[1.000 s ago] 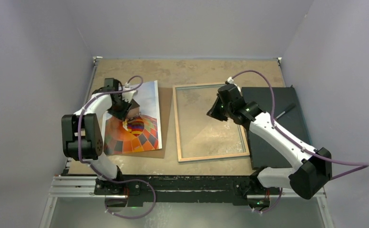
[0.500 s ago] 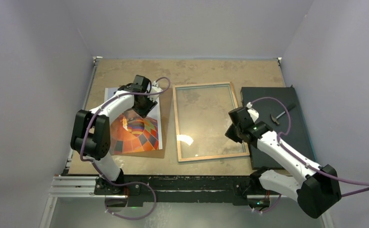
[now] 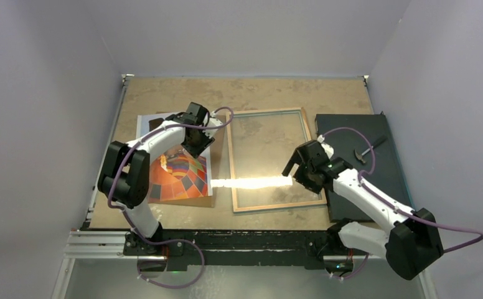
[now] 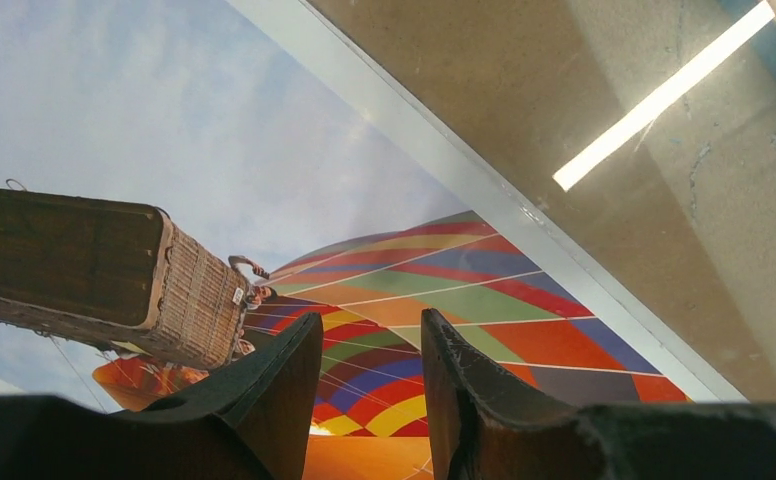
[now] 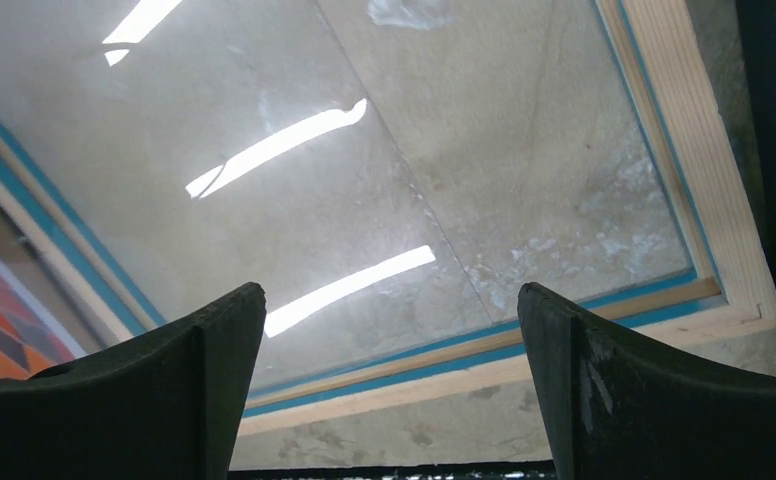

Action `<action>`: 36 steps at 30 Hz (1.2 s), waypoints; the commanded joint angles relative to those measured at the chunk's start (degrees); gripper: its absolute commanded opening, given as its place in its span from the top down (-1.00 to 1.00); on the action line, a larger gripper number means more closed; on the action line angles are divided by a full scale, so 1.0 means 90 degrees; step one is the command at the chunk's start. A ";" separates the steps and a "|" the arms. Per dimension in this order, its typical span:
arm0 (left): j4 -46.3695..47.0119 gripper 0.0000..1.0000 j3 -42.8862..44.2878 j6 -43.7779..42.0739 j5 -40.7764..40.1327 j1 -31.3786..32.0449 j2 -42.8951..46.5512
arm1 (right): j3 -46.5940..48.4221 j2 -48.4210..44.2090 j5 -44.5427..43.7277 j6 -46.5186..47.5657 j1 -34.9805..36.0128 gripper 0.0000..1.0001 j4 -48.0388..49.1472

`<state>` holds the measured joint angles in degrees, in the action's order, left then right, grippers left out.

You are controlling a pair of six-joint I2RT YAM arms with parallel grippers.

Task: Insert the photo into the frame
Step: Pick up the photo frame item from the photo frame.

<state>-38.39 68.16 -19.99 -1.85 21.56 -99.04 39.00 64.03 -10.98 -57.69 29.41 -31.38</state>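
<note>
The photo, a multicoloured hot-air balloon against sky, lies flat at the left on a brown backing board. My left gripper hovers over the photo's upper right part. In the left wrist view its jaws are partly open, and nothing is between them but the print below. The frame lies back up in the middle, its wood rim and blue edge around clear glass. My right gripper is wide open and empty above the frame's near right part.
A black mat lies right of the frame, with a small hammer-like tool on it. Grey walls close in the table on three sides. A bright strip of glare crosses the glass and board.
My right gripper has opened and pulled back from over the frame's middle to its near right side. My left gripper has moved right across the photo, which now lies flat.
</note>
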 commanded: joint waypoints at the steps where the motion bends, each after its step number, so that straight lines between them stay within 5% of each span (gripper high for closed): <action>1: 0.0144 0.21 0.0066 0.0179 -0.0103 0.0043 -0.0089 | 0.0638 0.0023 -0.0111 0.0569 -0.0194 -0.98 0.0390; 14: 0.0314 0.24 -0.0293 0.0230 -0.0270 0.0048 0.0012 | 0.1884 0.2848 0.1620 0.2518 -0.1402 -0.98 0.2258; 25: 0.0769 0.27 -0.0523 0.0423 -0.0208 0.0046 -0.0214 | 0.1501 0.3667 0.3608 0.2994 -0.1900 -0.97 0.3305; 36: 0.1095 0.31 -0.0327 0.0685 -0.0138 0.0055 -0.0721 | 0.1169 0.4154 0.4395 0.2834 -0.2011 -0.91 0.3943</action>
<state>-31.90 64.27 -16.01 -3.88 21.85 -102.17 52.69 99.04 24.60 -32.49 11.81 3.14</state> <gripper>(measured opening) 0.349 0.965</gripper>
